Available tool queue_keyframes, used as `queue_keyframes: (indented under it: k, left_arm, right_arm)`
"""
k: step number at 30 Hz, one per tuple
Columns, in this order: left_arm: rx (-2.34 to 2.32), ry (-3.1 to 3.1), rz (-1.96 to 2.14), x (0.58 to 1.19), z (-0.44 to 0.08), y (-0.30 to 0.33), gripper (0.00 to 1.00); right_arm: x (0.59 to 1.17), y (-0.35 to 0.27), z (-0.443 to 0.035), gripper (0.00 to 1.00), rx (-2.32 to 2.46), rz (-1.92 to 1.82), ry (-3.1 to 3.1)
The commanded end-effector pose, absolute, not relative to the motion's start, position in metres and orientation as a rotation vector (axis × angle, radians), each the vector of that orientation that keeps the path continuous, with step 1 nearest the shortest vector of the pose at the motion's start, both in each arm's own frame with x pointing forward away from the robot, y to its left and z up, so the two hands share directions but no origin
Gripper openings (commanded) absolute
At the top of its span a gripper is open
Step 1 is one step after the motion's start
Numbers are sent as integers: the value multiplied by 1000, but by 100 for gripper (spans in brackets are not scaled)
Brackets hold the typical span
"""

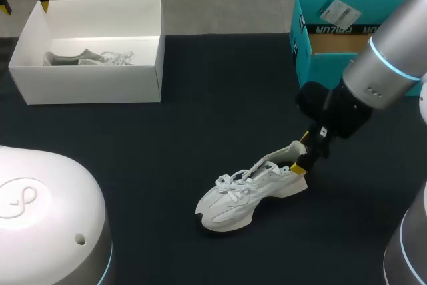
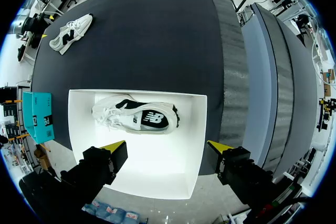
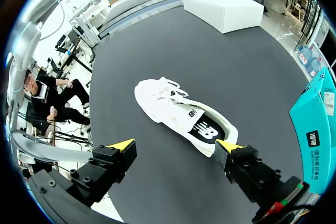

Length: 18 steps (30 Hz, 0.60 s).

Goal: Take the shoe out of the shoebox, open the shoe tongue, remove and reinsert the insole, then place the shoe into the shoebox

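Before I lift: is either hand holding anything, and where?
Nothing held: right hand open at the heel of the loose shoe; left hand open above the shoebox.

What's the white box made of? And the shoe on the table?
The white box looks like thin cardboard: flat matte walls, crisp folded corners. The shoe on the table seems soft fabric or leather-like on top, with woven laces and a thick foam-looking sole; I can't tell exactly.
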<state>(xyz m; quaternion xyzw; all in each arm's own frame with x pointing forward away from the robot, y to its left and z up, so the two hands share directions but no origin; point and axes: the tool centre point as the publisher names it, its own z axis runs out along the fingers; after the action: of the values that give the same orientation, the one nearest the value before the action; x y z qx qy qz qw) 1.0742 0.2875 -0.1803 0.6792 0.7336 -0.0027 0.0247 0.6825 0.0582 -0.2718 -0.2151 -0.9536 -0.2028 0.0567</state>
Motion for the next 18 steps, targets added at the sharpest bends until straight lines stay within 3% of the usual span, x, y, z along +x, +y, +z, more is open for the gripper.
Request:
queue_keyframes:
  k: [1, 18]
  left_arm:
    - [2100, 2270, -3, 1073, -180, 287, 100]
    - [2100, 2270, -3, 1073, -180, 287, 100]
  right_arm:
    - [682, 59, -273, 100, -654, -617, -2894]
    - [710, 44, -267, 100, -451, -761, -3058]
